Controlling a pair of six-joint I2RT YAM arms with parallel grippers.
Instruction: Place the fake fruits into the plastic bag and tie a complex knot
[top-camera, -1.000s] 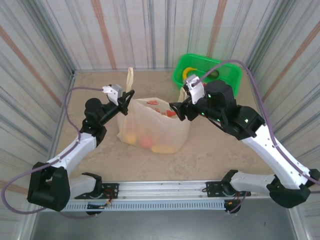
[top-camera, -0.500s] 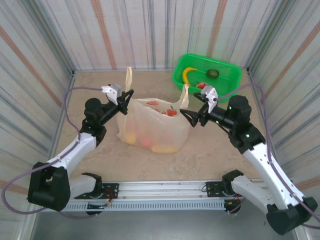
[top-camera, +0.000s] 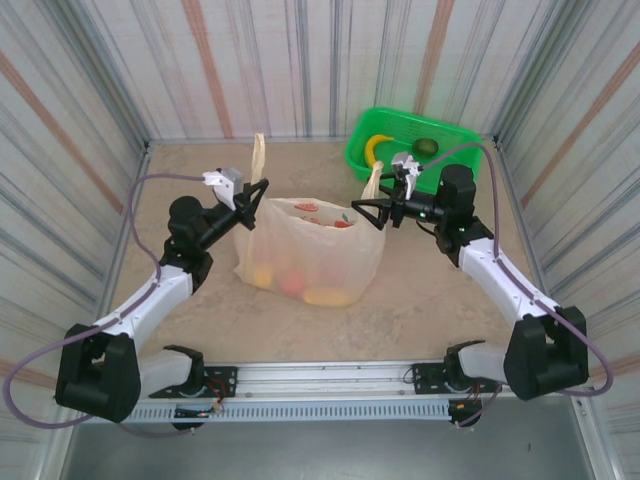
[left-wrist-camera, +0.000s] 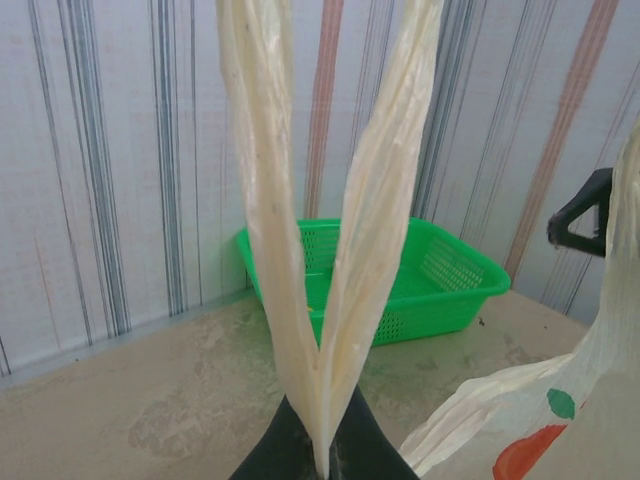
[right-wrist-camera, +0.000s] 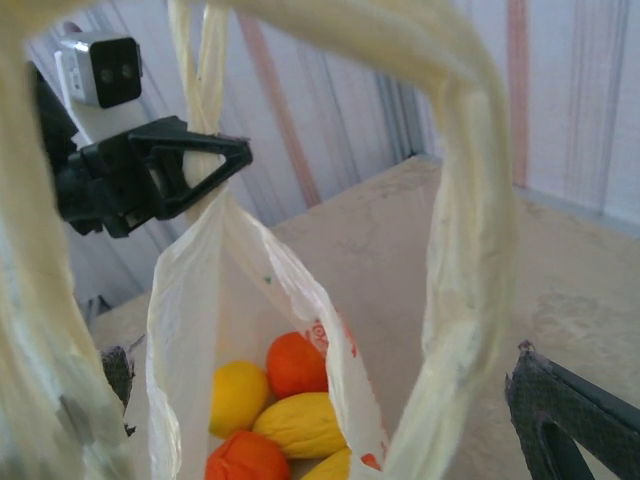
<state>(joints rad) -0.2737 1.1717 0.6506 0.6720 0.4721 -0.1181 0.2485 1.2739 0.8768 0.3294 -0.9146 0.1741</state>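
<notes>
my left claw (top-camera: 262, 190) is clamped tight on the bag's left handle (left-wrist-camera: 262, 200), just as it was a second ago. nothing on that side has moved, and the handle stands up from the fingers in a narrow v, holding the left of the mouth up. my right claw (top-camera: 362, 212) is what has changed: a second ago it hung over the right rim of the bag (top-camera: 310, 255) with the arm bulked up in front of the basket (left-wrist-camera: 440, 290). since then the arm has swung back and to the right, and now the claw points left at the bag's right edge, jaws spread as wide as they go and holding nothing. the right handle (top-camera: 372, 180) stands just beside it on the far side. from the wrist it arches over the top and down in front of one finger (right-wrist-camera: 570, 420), but i can't tell whether it lies between the jaws. the bag sits mid-table, mouth open, with fruits (right-wrist-camera: 300, 425) in the bottom, orange and yellow. the pull-back has uncovered the basket at the far right, where a banana (top-camera: 375, 148) and an avocado (top-camera: 425, 147) lie. so i judge the loading unfinished and the knot not begun. the empty claw is free to fetch those two or to take the right handle.
</notes>
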